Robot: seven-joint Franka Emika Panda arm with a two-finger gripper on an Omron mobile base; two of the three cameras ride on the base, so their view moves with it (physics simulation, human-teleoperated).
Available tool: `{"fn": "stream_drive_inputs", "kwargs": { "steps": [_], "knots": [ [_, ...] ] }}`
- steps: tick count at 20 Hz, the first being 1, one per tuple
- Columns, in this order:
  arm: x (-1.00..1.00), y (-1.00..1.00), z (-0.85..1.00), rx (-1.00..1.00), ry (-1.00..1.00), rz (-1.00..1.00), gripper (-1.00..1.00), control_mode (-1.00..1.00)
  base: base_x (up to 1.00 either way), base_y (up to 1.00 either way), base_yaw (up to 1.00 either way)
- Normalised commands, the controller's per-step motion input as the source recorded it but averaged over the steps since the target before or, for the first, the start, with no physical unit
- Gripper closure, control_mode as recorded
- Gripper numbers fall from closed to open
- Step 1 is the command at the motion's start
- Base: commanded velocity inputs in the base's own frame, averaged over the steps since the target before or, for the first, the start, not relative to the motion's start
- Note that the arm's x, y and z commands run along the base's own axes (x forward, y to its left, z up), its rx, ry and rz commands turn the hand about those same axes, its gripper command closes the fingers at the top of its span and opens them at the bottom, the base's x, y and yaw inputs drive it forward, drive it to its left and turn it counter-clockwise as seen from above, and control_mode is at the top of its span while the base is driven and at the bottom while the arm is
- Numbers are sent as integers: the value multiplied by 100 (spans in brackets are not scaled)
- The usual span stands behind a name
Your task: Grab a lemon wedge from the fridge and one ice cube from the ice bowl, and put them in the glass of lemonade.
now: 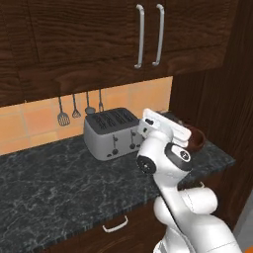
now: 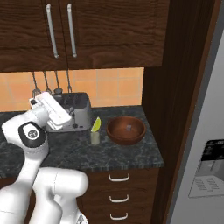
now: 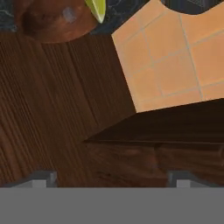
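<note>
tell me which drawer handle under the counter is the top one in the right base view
The top drawer handle sits just beneath the counter edge, below the ice bowl. The other two drawer handles, the middle and the lowest, hang under it.

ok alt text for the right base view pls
On a dark stone counter, a wooden ice bowl sits beside a small glass of lemonade with a lemon wedge on its rim. A silver toaster stands behind the white robot arm, and a grey fridge fills the right edge.
</note>
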Motion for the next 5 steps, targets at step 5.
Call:
{"fn": "stream_drive_inputs", "kwargs": {
  "steps": [5],
  "knots": [
    [-60, 92, -9, -20, 7, 0, -100, -100, 0, 0, 0]
  ]
}}
